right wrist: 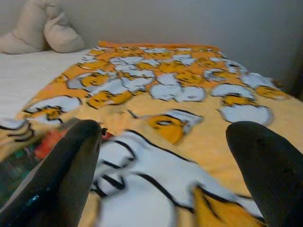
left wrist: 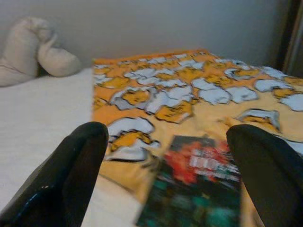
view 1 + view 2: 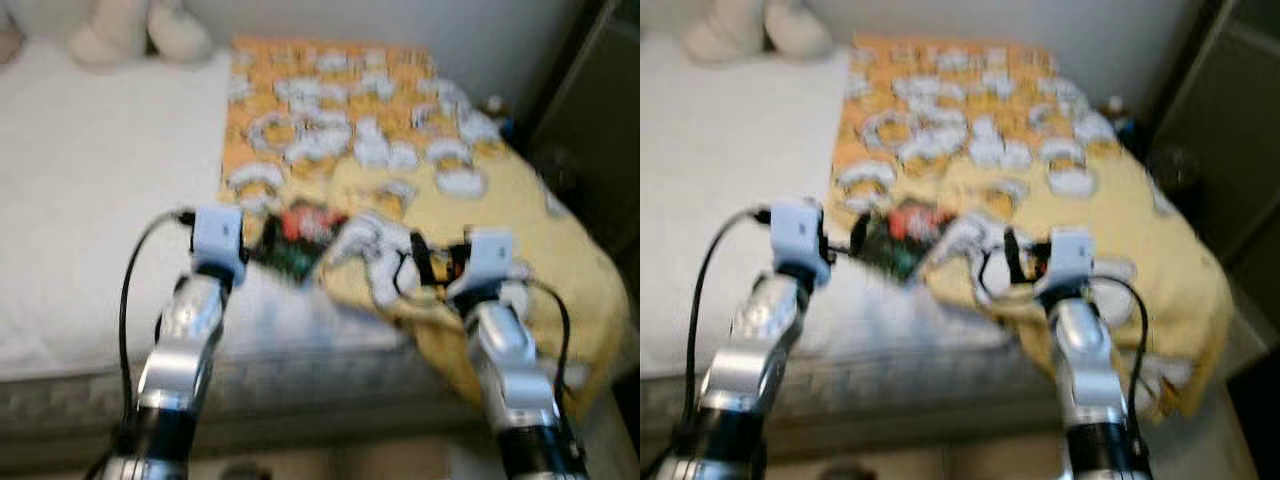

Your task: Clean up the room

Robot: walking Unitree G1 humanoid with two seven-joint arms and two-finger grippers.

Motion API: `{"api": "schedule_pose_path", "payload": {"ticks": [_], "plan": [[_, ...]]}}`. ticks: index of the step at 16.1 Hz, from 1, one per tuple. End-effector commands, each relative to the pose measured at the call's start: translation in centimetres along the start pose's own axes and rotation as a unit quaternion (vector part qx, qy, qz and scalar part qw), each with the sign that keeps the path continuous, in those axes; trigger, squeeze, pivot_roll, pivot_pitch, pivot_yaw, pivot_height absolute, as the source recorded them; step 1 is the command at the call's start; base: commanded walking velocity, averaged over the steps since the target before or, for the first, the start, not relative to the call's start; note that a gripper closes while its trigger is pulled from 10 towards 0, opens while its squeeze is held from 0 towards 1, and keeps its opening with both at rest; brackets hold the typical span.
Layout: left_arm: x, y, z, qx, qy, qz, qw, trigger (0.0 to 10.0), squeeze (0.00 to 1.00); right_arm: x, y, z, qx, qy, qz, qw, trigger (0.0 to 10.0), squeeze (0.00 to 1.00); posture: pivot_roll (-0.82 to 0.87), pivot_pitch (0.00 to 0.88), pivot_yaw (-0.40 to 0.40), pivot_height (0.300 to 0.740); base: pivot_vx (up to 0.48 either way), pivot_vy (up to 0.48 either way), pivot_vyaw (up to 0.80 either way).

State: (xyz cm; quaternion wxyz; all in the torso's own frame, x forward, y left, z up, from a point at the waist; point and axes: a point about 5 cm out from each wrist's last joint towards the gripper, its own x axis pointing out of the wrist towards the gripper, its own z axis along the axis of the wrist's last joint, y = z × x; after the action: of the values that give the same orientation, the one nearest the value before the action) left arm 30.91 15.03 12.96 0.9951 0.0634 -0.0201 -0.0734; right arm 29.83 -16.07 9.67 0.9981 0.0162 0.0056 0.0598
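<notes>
On the white-sheeted bed, a rumpled yellow-and-orange cartoon-print blanket spreads toward the near edge, a dark green-and-red book lying at its hem, probably something to collect. The left gripper reaches toward the book, fingers spread wide and empty; the right gripper hovers equally wide over the blanket.

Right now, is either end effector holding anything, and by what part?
Nothing is held. The left end effector is open, hovering over the dark book on the bed. The right end effector is open above the yellow patterned blanket.
</notes>
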Motion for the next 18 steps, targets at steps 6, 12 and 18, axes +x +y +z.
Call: {"api": "schedule_pose_path", "payload": {"ticks": [6, 12, 18], "plan": [[0.6, 2.2, -1.3, -0.019, 0.059, 0.039, 0.997, 10.0, 0.00, -0.2, 0.6, 0.0, 0.015, 0.000, -0.002, 1.000, 10.0, 0.00, 0.02, 0.000, -0.019, 0.710, 0.234, 0.000, 0.00], [2.1, 1.6, -3.3, -0.168, 0.129, -0.006, 0.977, 10.0, 0.00, -0.2, 0.9, 0.6, -0.010, -0.010, 0.007, 1.000, 10.0, 0.00, 0.00, 0.000, -0.024, 0.710, 0.000, 0.000, 0.00], [2.2, 1.2, -2.7, -0.124, 0.102, -0.032, 0.987, 10.0, 0.00, -0.4, 0.5, 0.0, -0.009, 0.011, -0.001, 1.000, 10.0, 0.00, 0.00, 0.000, -0.024, 0.710, 0.000, 0.000, -0.38]]}}
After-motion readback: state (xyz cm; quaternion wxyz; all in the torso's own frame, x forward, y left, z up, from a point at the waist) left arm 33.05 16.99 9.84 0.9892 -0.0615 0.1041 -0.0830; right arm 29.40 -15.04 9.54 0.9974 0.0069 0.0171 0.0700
